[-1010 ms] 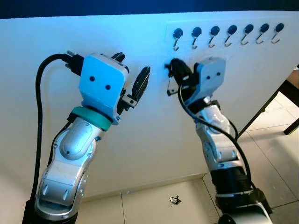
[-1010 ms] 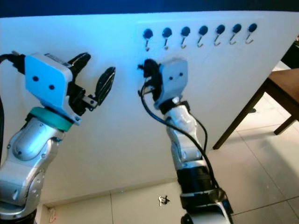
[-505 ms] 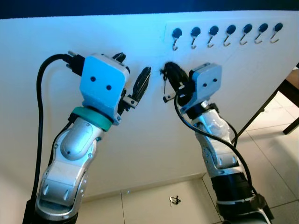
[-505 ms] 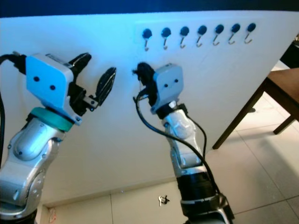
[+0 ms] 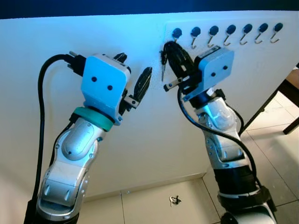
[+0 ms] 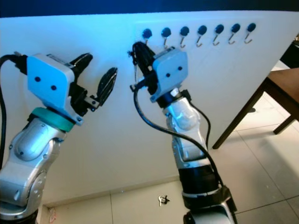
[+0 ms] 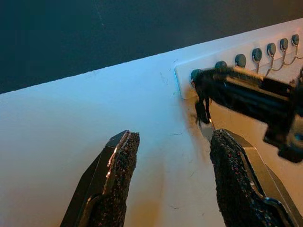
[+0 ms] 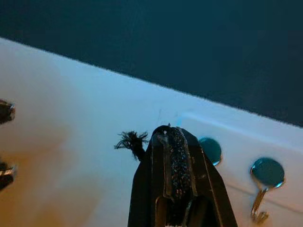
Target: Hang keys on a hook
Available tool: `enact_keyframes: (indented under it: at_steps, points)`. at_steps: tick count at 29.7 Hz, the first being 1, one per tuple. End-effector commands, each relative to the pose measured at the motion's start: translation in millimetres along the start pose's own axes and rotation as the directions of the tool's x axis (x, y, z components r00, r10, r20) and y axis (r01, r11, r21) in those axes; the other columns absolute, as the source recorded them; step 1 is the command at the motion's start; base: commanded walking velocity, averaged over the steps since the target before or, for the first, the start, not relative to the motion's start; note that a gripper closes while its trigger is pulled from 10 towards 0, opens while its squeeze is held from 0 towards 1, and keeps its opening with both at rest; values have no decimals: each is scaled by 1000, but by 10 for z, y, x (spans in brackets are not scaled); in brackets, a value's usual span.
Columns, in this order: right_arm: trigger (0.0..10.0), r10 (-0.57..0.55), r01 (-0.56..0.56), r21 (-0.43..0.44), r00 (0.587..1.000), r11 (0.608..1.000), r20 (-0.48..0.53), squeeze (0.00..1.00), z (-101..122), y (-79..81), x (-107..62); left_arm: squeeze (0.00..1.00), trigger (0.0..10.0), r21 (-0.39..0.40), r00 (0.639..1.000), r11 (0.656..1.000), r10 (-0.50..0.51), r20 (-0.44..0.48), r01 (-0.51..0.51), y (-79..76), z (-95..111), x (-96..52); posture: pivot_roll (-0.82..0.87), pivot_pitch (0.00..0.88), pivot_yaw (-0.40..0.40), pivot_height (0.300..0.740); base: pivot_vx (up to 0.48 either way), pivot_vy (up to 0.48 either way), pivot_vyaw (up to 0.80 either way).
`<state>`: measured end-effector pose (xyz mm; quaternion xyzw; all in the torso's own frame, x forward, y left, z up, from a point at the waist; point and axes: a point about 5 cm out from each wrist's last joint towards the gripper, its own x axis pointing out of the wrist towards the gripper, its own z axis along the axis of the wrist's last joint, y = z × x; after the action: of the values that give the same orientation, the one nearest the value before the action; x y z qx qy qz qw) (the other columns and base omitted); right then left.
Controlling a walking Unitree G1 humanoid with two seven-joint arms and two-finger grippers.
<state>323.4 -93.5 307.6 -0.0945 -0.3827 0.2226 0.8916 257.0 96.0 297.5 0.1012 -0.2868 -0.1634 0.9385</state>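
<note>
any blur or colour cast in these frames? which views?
Eye views: sharp, a blue cast on the upper wall around the hook rail. Left wrist view: right gripper smeared with motion blur, key soft. Right wrist view: close fingers sharp, top band dark.

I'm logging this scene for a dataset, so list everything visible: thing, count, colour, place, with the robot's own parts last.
Hooks: seven, metal with dark round caps, in a row on a white rail high on the wall.
Key: one, on a dark cord, dangling below the leftmost hook.
Small object: one, dark, on the tiled floor by the wall; too small to identify.
Table: one, brown, at the right edge.
Left end effector: black fingers open, raised before the wall.
Right end effector: black fingers shut on the key's cord, beside the leftmost hook.
</note>
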Motion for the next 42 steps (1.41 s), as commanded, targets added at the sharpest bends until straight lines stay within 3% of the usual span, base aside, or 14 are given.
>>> enact_keyframes:
  at_steps: [1, 12, 20, 31, 42]
  points:
    - [10000, -26, 26, -13, 1000, 1000, 4, 0, 20, -24, -19, 0, 10000, 3, 1000, 1000, 3, -16, -3, -9, -17, 4, -82, 24, 59, 740, 0, 0, 0]
    - [10000, -62, 61, -35, 997, 998, -41, 0, -63, -91, -30, 0, 10000, -3, 1000, 1000, -4, -13, 4, -23, -19, 19, -88, 25, 64, 740, 0, 0, 0]
    - [10000, -59, 61, 21, 993, 998, -100, 0, -249, -46, 12, 0, 10000, -2, 1000, 1000, -1, -10, 1, -28, -10, 24, -79, 25, 59, 740, 0, 0, 0]
    - [10000, -38, 39, 11, 998, 999, -59, 0, -167, -38, 93, 0, 10000, -2, 1000, 1000, 5, -11, -5, -22, -4, 13, -79, 28, 56, 740, 0, 0, 0]
    - [10000, -21, 20, -36, 999, 999, -32, 0, -93, -20, 28, 0, 10000, -8, 1000, 1000, 0, -11, 0, -32, -7, 15, -84, 33, 60, 740, 0, 0, 0]
